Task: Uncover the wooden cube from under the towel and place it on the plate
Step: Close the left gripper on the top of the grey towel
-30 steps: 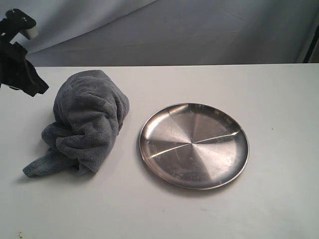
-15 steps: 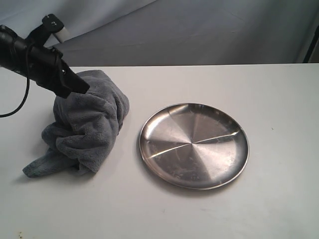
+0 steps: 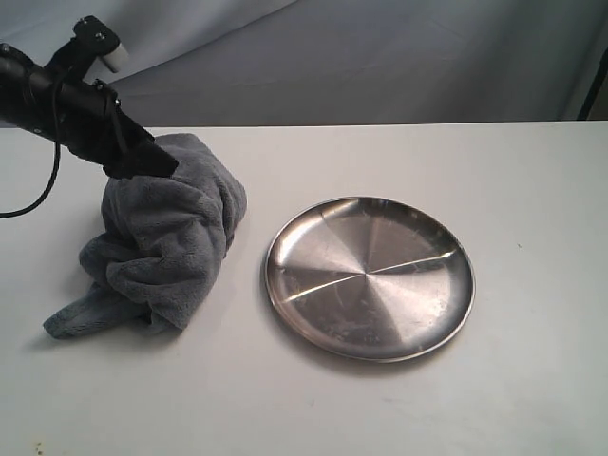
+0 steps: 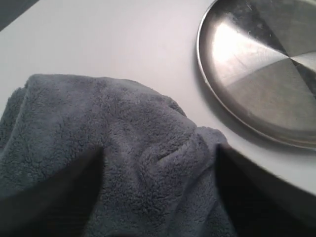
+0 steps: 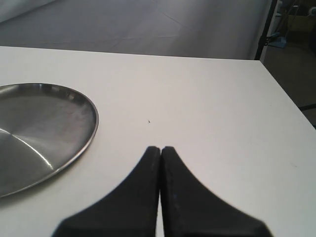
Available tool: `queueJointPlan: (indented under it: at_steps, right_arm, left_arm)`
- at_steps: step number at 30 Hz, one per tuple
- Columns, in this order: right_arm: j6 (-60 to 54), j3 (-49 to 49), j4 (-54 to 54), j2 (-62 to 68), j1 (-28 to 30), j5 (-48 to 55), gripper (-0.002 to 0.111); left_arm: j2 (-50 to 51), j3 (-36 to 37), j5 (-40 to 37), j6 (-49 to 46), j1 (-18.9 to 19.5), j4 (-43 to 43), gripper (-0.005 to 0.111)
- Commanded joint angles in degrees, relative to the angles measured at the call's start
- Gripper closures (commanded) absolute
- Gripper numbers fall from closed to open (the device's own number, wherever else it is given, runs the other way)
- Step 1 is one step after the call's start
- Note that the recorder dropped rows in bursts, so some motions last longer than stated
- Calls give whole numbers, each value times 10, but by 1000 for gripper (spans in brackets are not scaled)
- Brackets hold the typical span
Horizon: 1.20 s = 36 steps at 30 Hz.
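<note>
Flanking the towel [image 3: 166, 237] top, left gripper [image 3: 155, 163], jaws apart.

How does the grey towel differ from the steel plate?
The towel is dark grey, plush and matte; the plate is silver and shiny. The towel stands bunched in a heap; the plate lies flat and bare. The left gripper is at the towel, not the plate. Both rest on the white table.
</note>
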State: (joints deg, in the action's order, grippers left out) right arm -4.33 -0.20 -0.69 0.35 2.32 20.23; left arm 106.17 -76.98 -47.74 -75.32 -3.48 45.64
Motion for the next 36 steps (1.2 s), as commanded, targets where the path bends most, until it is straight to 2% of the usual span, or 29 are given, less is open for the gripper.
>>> queueJointPlan:
  at_steps: [1, 17, 28, 30, 31, 36]
  right_arm:
    - [1, 2, 1, -4, -2, -3, 108]
    - [1, 2, 1, -4, -2, -3, 108]
    - [1, 2, 1, -4, -2, -3, 108]
    - [1, 2, 1, -4, -2, -3, 108]
    - [1, 2, 1, -4, -2, -3, 108]
    - [1, 2, 1, -4, -2, -3, 108]
  left_arm:
    - [3, -5, 29, 41, -2, -12, 2]
    - [59, -5, 112, 33, -22, -18, 2]
    - [60, -5, 87, 65, -22, -11, 3]
    - [61, -5, 77, 65, -22, -11, 9]
    - [62, -5, 71, 72, -22, -11, 15]
    - [71, -5, 54, 89, -22, -13, 72]
